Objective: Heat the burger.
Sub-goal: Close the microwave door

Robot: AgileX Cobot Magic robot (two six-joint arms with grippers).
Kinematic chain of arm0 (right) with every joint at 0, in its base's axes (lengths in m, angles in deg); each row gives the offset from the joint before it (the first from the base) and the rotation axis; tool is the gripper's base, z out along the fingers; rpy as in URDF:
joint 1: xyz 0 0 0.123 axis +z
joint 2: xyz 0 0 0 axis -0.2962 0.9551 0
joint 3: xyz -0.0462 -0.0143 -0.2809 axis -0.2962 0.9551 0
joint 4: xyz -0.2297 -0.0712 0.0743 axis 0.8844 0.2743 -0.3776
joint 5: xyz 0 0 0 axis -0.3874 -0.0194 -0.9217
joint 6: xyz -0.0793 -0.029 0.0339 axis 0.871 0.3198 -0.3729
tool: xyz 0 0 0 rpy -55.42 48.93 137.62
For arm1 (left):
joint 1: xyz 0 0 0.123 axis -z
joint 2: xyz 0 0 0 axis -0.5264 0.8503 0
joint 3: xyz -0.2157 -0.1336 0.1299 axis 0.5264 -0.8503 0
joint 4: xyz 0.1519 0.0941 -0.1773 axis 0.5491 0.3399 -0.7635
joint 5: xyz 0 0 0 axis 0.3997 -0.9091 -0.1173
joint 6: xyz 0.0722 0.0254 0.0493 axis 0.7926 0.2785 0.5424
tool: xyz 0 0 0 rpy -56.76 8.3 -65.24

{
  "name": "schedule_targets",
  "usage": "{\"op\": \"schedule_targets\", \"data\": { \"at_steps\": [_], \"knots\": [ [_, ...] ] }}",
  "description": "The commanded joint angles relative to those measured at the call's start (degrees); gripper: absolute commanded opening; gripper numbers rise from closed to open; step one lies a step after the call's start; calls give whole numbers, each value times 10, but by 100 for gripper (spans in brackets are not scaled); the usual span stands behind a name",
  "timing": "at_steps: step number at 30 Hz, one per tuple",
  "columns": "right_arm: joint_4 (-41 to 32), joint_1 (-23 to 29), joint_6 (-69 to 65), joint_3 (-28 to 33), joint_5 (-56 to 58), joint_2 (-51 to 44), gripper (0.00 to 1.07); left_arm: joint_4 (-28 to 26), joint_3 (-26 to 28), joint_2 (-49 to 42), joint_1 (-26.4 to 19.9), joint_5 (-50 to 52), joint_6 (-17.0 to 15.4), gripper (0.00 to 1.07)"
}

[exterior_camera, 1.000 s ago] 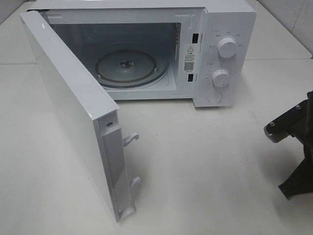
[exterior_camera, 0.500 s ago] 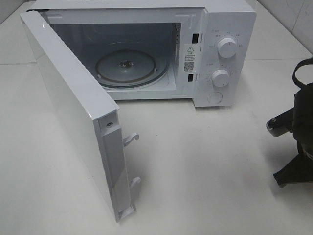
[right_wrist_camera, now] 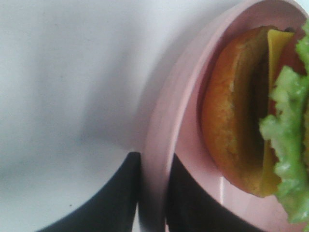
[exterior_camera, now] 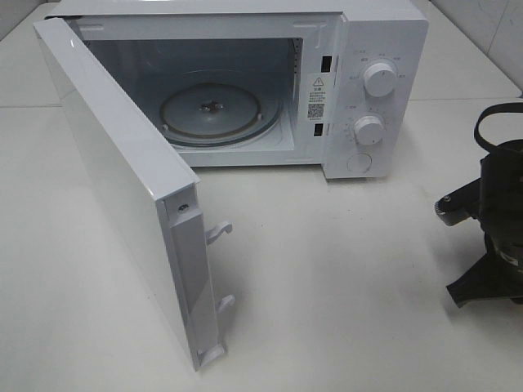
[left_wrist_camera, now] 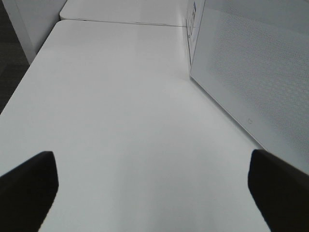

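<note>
The burger (right_wrist_camera: 241,125) shows only in the right wrist view, with a golden-brown bun, yellow cheese and green lettuce, lying on a pink round plate (right_wrist_camera: 193,72). My right gripper (right_wrist_camera: 153,160) is shut on the plate's rim, one black finger (right_wrist_camera: 126,193) outside it and one inside. In the exterior high view only my right arm (exterior_camera: 494,229) shows at the right edge; the burger and plate lie out of that view. My left gripper (left_wrist_camera: 154,193) is open and empty above the bare table, beside the microwave door (left_wrist_camera: 251,72).
The white microwave (exterior_camera: 384,33) stands at the back with its door (exterior_camera: 122,180) swung wide open to the left front. Its glass turntable (exterior_camera: 214,110) is bare. Two knobs (exterior_camera: 381,77) are on its right panel. The white table (exterior_camera: 343,278) spreads in front.
My right arm has shifted toward the back of the table and slightly left along the right edge of the exterior view. The microwave and its door have not moved.
</note>
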Motion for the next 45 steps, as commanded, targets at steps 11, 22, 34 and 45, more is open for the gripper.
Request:
{"op": "schedule_targets", "data": {
  "at_steps": [11,22,34,45],
  "knots": [
    [-140,-1,132,-2,-30,-87,47,-2,-1,-8,-2,4,0,100],
    [-380,-1,434,-14,-40,-372,62,-2,-1,-8,-2,4,0,100],
    [-497,-1,560,-14,86,-537,81,-2,-1,-8,-2,4,0,100],
    [-494,-1,540,-13,196,-660,76,-2,-1,-8,-2,4,0,100]
  ]
}}
